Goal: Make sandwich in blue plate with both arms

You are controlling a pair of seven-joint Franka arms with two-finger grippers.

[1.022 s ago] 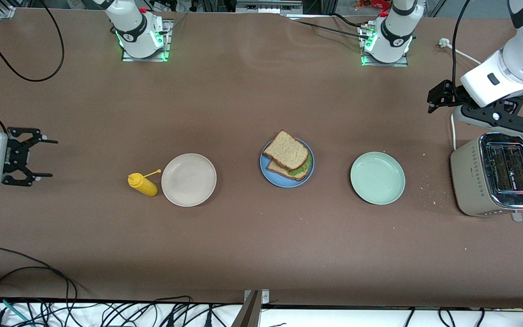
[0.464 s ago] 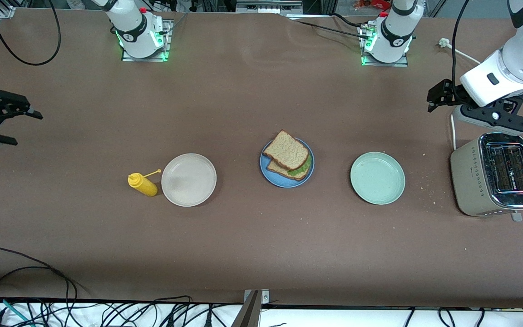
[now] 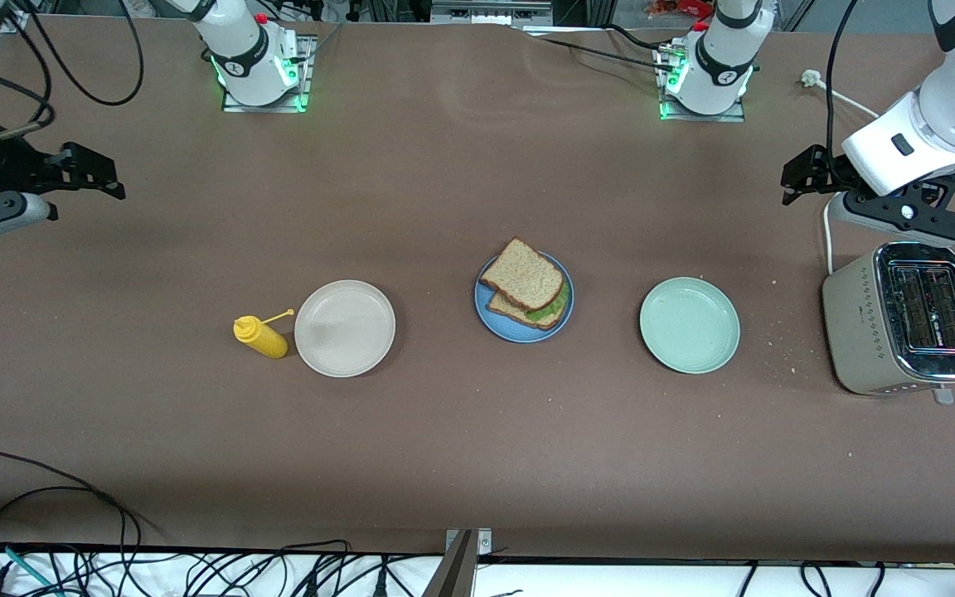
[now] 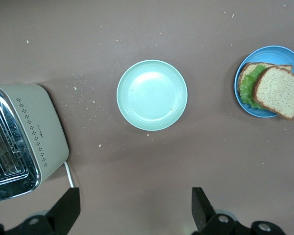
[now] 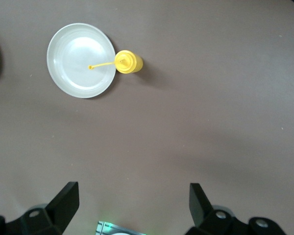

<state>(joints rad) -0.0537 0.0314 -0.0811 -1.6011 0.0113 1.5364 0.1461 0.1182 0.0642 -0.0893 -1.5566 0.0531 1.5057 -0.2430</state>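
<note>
The sandwich is resting on the blue plate, which is sitting mid-table between the beige plate and the mint plate. The left gripper is hovering beside the toaster, jaws wide and empty. The right gripper is hovering over bare table, jaws wide and empty

I see the sandwich assembled on the blue plate, mid-table between the beige plate and green plate. Right gripper and left gripper sit raised over opposite table ends.
</note>
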